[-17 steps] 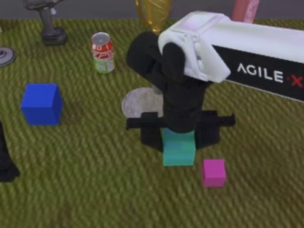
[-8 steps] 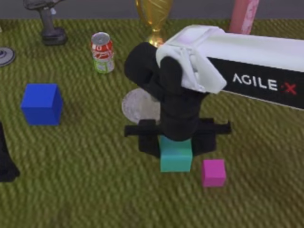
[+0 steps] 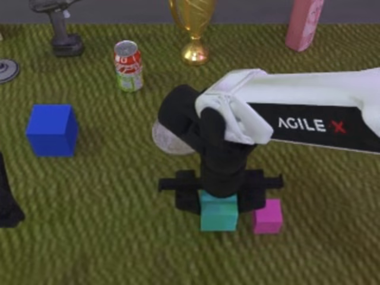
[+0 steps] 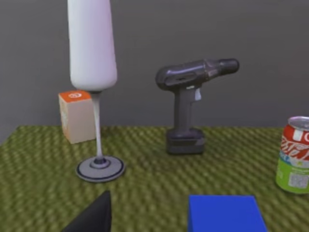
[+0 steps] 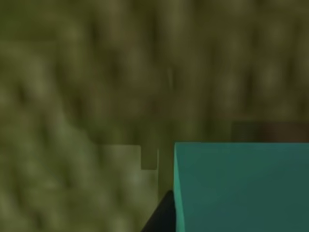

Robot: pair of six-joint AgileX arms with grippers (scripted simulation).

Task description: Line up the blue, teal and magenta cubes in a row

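**Table inventory: three cubes, one held by the right gripper**

- Left gripper [image 3: 7, 205]: parked at the top view's far left edge, only a dark part showing; whether its fingers are apart or together cannot be told.
- Wine glass base [image 3: 6, 70]: round grey foot at the far left rear; the left wrist view shows the glass's stem and pale bowl [image 4: 92, 46], with a small orange-topped box [image 4: 76, 116] behind it.
- Blue cube [image 3: 51, 129]: on the mat at the left, well apart from the other two cubes.
- Power drill [image 3: 59, 27]: dark grey, standing at the rear left.
- Soda can [image 3: 128, 65]: red and green, upright, to the right of the drill.
- Round grey disc [image 3: 167, 138]: flat on the mat near the centre, partly under the right arm.
- Gold trophy cup [image 3: 193, 29]: rear centre.
- Right gripper [image 3: 218, 205]: front centre, pointing down, fingers closed on the sides of the teal cube.
- Teal cube [image 3: 218, 212]: clamped between those fingers; whether it rests on the mat cannot be told.
- Magenta cube [image 3: 268, 216]: just beside the teal cube, on its right, one dark finger between them.
- Pale-pink carton [image 3: 304, 24]: upright at the rear right.
- Green woven mat [image 3: 119, 237]: covers the table.
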